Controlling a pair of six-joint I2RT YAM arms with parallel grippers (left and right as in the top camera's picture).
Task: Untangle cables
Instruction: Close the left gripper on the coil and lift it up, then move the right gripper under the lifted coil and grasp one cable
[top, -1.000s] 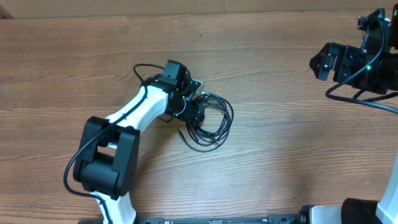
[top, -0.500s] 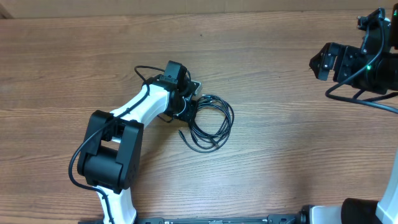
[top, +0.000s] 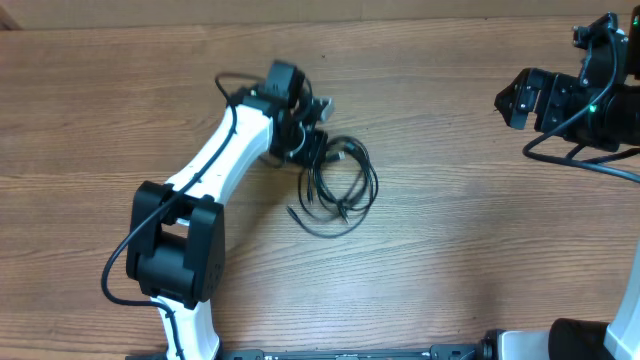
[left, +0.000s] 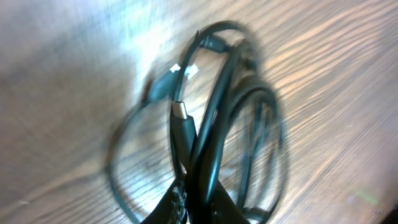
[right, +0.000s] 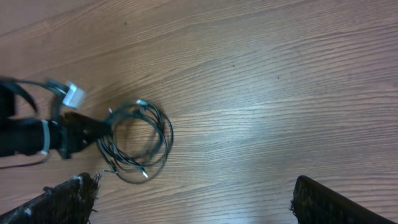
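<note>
The cables (top: 372, 186) are a tangle of thin black loops on the wooden table, just right of the left arm. My left gripper (top: 317, 150) is shut on the strands at the bundle's upper left edge. In the left wrist view the pinched cables (left: 214, 106) run up from between the dark fingers (left: 177, 208) of the left gripper (left: 200, 208), with a silver-tipped plug (left: 181, 111) beside them; the picture is blurred. My right gripper (top: 510, 101) hangs open at the far right, well away. From the right wrist the cables (right: 168, 138) lie left of the open right gripper (right: 199, 202).
The bare wooden table (top: 450, 230) stretches between the bundle and the right arm. The left arm's white links (top: 215, 165) run from the front left base up to the bundle. Thick black robot wires (top: 565, 160) trail under the right arm.
The left gripper has shut on the cables and moved toward the far side of the table, dragging the bundle's upper edge with it. The right arm has not moved.
</note>
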